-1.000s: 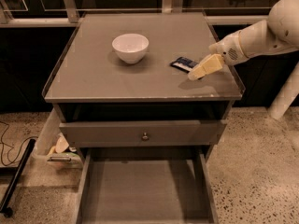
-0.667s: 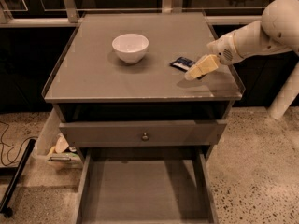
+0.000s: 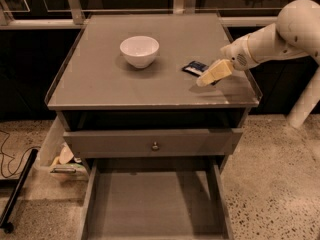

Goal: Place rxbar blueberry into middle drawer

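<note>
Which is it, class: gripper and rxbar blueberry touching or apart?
Cannot tell. In the camera view the gripper overlaps one end of the rxbar blueberry; neither contact nor gap shows.

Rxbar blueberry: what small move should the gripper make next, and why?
Probably ease the gripper down over the rxbar blueberry. The bar lies flat on the cabinet top right beside the gripper, not yet lifted, and the middle drawer below stands open.

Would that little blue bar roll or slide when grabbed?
Probably light: the bar is small and thin. Lying flat, it shouldn't roll, though it may slide on the smooth tabletop. The gripper is at its edge.
</note>
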`<state>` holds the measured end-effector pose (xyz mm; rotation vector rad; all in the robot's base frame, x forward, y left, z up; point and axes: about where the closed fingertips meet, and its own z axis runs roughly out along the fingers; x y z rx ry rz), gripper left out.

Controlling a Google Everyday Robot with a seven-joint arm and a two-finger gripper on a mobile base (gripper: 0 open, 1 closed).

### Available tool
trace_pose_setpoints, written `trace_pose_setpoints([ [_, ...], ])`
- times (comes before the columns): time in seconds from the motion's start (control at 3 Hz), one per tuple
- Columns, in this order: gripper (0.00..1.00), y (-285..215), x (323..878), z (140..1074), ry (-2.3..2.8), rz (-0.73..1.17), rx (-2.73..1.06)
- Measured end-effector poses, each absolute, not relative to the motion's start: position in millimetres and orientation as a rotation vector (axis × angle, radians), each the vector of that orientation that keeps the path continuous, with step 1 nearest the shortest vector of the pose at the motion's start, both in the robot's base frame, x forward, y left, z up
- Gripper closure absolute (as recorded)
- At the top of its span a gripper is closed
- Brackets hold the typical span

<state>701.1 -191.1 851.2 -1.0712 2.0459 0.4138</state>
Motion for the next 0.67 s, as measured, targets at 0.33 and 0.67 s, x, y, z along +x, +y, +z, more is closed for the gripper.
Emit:
trace_pose_setpoints([
  [0.33,0.0,-192.7,705.9,843.0,2.065,0.408,-1.063],
  [0.67,0.0,-193.7,708.8,837.1,2.08,0.404,-1.058],
])
